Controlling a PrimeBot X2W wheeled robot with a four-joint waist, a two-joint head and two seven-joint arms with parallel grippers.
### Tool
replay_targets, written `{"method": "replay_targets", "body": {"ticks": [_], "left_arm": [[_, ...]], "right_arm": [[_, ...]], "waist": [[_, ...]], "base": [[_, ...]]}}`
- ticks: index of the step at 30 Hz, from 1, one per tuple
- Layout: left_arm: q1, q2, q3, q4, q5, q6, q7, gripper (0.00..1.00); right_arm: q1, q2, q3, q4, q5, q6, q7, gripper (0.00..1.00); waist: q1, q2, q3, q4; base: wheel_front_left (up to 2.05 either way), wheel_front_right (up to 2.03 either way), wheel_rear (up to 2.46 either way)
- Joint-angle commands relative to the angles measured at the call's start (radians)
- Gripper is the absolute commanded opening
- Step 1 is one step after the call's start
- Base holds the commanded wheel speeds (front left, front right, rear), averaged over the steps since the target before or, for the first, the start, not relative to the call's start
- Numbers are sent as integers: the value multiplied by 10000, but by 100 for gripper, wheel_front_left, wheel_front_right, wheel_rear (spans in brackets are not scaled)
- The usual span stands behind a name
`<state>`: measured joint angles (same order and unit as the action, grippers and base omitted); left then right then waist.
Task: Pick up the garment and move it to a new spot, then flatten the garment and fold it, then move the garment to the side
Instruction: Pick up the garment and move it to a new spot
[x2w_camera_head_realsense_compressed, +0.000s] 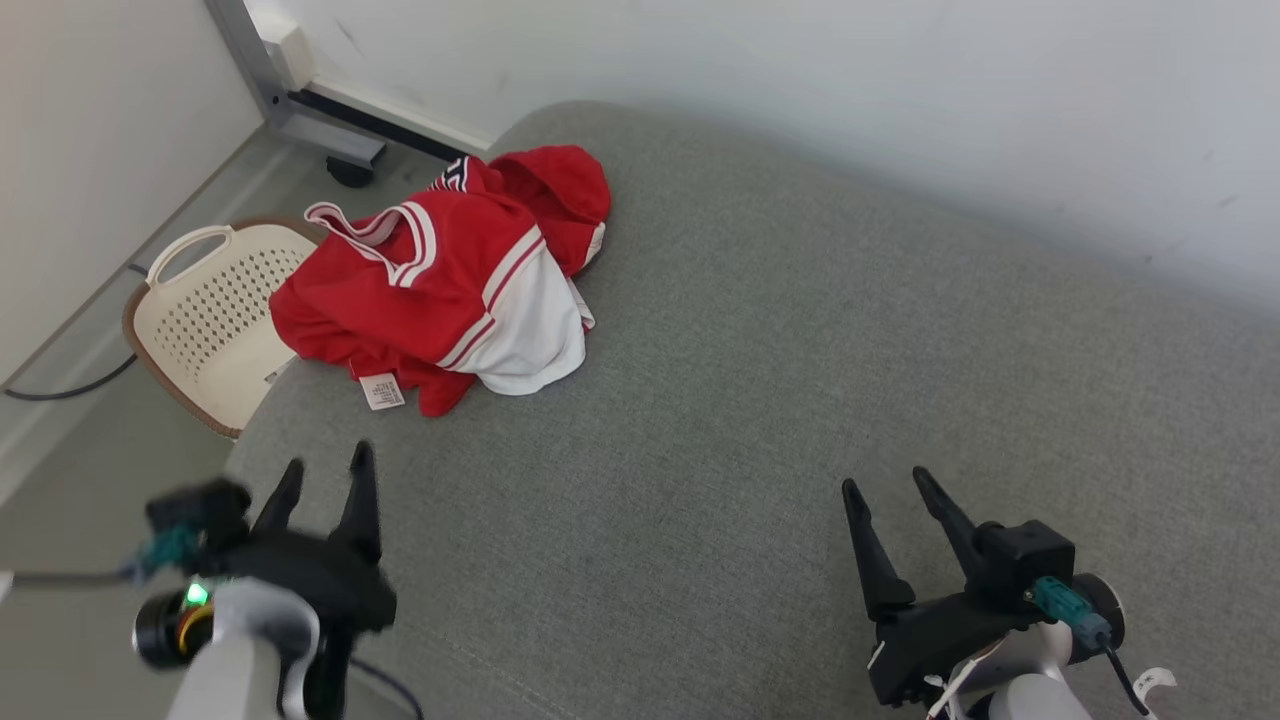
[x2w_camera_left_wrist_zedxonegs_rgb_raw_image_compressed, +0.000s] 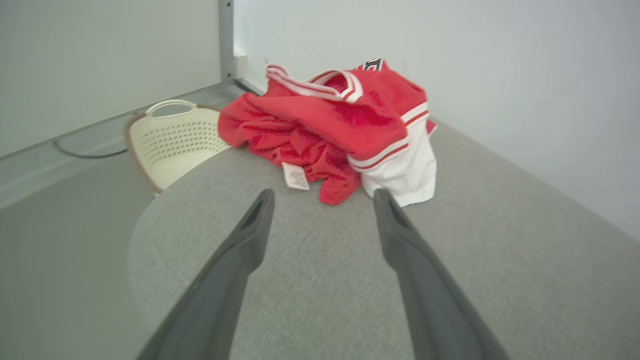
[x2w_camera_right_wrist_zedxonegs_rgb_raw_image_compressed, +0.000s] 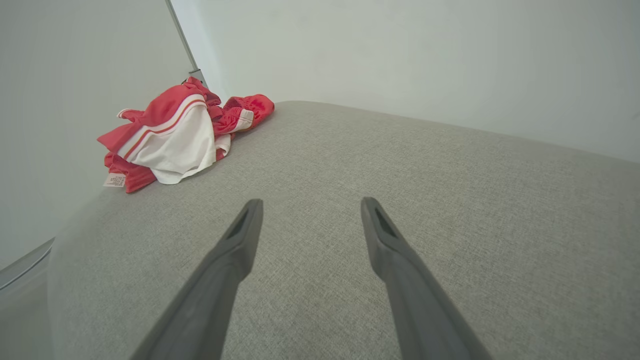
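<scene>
Lower foreground, head view: I see the left gripper (x2w_camera_head_realsense_compressed: 328, 458) at the lower left and the right gripper (x2w_camera_head_realsense_compressed: 884, 480) at the lower right, both poised over the grey upholstered surface (x2w_camera_head_realsense_compressed: 760, 400), dark fingers pointing up the frame. The jaws of each stand wide apart with nothing between them; both wrist views confirm this, showing bare grey fabric in the gap between each pair of fingers. Middle ground, upper left of centre: the garment (x2w_camera_head_realsense_compressed: 440, 290), a red jersey with white panels and red-and-white striped trim, lies in a crumpled heap near the surface's rounded left edge, well apart from the right gripper and nearer to the left one. A small white care label (x2w_camera_head_realsense_compressed: 383, 390) hangs out at the heap's near edge. In the left wrist view the heap sits just beyond the fingertips, at upper centre; in the right wrist view it lies far off at the upper left. Left of the garment, below the surface's edge: a cream perforated basket (x2w_camera_head_realsense_compressed: 215, 320) with a brown rim, on the floor. Background, top of frame: a pale wall (x2w_camera_head_realsense_compressed: 850, 90), a grey metal frame leg (x2w_camera_head_realsense_compressed: 262, 70) with a dark caster (x2w_camera_head_realsense_compressed: 350, 172), and a dark cable (x2w_camera_head_realsense_compressed: 70, 388) along the far left.
</scene>
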<state>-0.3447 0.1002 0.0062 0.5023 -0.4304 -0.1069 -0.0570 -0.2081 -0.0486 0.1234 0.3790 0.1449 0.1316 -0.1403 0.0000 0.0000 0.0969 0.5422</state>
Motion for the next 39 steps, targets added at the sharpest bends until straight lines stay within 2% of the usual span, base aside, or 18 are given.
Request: {"method": "replay_targets", "body": {"ticks": [1, 7, 13, 18, 23, 25, 28, 29, 30, 31, 32, 39], "left_arm": [[-657, -4, -92, 447, -265, -75, 454, 100], [-3224, 574, -171, 2015, -470, -139, 1577, 100], [-4631, 951, 39, 3204, -856, -44, 2281, 100], [-5285, 1329, 295, 3834, -984, 287, 2422, 100], [-5700, 1593, 494, 4316, -1114, 473, 2484, 100], [-5840, 1742, 468, 4470, -973, 659, 2388, 100], [-5858, 1858, 462, 4767, -772, 1185, 2065, 100], [-5875, 1846, 480, 4848, -768, 1282, 1979, 79], [-5892, 1864, 428, 4892, -704, 1325, 1936, 18], [-5892, 1864, 428, 4892, -704, 1325, 1936, 18], [-5890, 1898, 384, 4949, -686, 1331, 1875, 0], [-5969, 2175, 67, 5217, -429, 1264, 1629, 0]], "right_arm": [[67, -31, -95, -220, -199, -17, 99, 100], [168, -34, -271, -1542, -833, -17, 850, 100], [216, -29, -330, -2742, -1311, -17, 1518, 100], [421, -28, -491, -3459, -1408, -17, 1752, 100], [409, -25, -584, -3921, -1537, -17, 1865, 100], [401, -25, -595, -4037, -1522, -17, 1874, 100], [418, -23, -580, -4109, -1401, -17, 1835, 100], [415, -23, -553, -4114, -1372, -17, 1824, 100], [409, -25, -556, -4109, -1342, -17, 1796, 100], [409, -25, -556, -4109, -1342, -17, 1796, 100], [382, -26, -568, -4080, -1325, -17, 1762, 100], [300, -23, -341, -3348, -755, -17, 1346, 100]], "waist": [[0, 0, 328, -44], [0, 0, 1337, -906], [0, 0, 2240, -1956], [0, 0, 2792, -2636], [0, 0, 3263, -2984], [0, 0, 3422, -3069], [0, 0, 3508, -3119], [0, 0, 3511, -3133], [0, 0, 3497, -3139], [0, 0, 3497, -3139], [0, 0, 3459, -3140], [0, 0, 2422, -3075]], "base": [[0, 0, 0], [0, 0, 0], [0, 0, 0], [0, 0, 0], [0, 0, 0], [0, 0, 0], [0, 0, 0], [0, 0, 0], [0, 0, 0], [0, 0, 0], [0, 0, 0], [0, 0, 0]]}}
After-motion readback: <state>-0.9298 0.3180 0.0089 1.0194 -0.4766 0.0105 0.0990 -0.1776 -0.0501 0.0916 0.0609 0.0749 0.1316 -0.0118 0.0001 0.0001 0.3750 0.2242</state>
